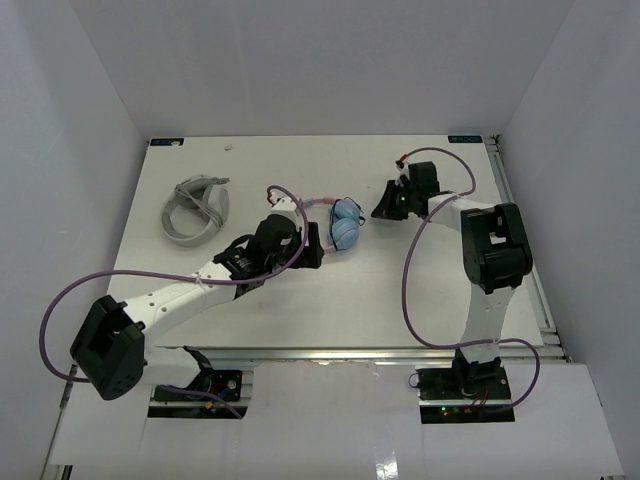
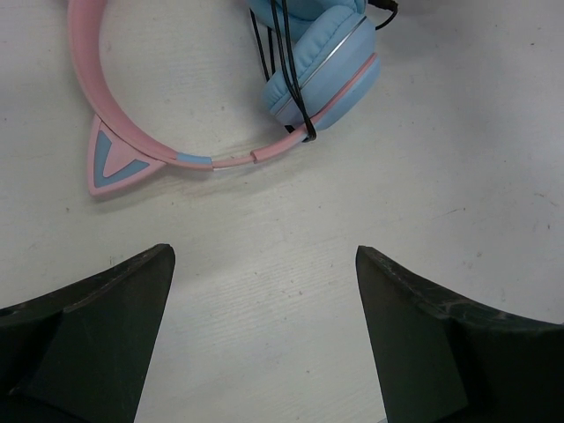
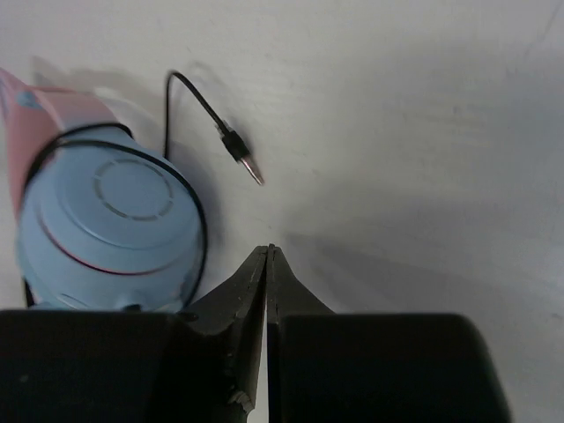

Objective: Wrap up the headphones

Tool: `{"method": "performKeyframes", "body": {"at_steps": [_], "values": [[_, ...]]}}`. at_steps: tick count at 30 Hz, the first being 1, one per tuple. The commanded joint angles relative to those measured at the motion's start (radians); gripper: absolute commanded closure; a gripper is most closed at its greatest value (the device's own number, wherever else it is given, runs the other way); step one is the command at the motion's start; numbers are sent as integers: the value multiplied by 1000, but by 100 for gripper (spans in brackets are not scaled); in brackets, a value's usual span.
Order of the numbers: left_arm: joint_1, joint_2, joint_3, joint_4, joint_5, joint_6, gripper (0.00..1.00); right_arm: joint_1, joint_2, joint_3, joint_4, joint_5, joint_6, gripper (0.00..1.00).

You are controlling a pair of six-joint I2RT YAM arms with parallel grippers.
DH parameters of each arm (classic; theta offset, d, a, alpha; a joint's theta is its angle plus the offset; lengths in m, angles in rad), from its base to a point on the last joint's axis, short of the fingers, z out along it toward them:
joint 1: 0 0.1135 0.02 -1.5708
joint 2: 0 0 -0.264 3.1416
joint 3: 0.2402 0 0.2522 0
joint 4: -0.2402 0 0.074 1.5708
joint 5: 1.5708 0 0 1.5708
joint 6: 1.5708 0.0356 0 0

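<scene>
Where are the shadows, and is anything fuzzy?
Right wrist view: soft grey shadows lie on the table beside the headphones and ahead of the shut right fingers; the cable plug looks sharp. Left wrist view: brighter, the headphones crisp, the open left fingers nearly black with little detail. Top view: even light, only faint shadows.

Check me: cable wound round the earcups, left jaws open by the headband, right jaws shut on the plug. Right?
One slip. The right gripper has its jaws shut on nothing; the plug lies free on the table ahead of them, per the right wrist view. The rest stands: cable wound round the earcups, left gripper open by the headband.
</scene>
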Motion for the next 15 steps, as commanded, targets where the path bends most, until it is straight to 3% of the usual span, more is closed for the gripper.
{"method": "performKeyframes", "body": {"at_steps": [1,7,15], "values": [[-3,-48,-1,47,-18,-14,6,4,-50,-71,100,22,26,92],[-4,-68,-21,60,-37,-21,6,23,23,-61,183,-36,40,92],[-3,-105,-36,67,-31,-26,7,56,157,75,187,-58,73,92]]}}
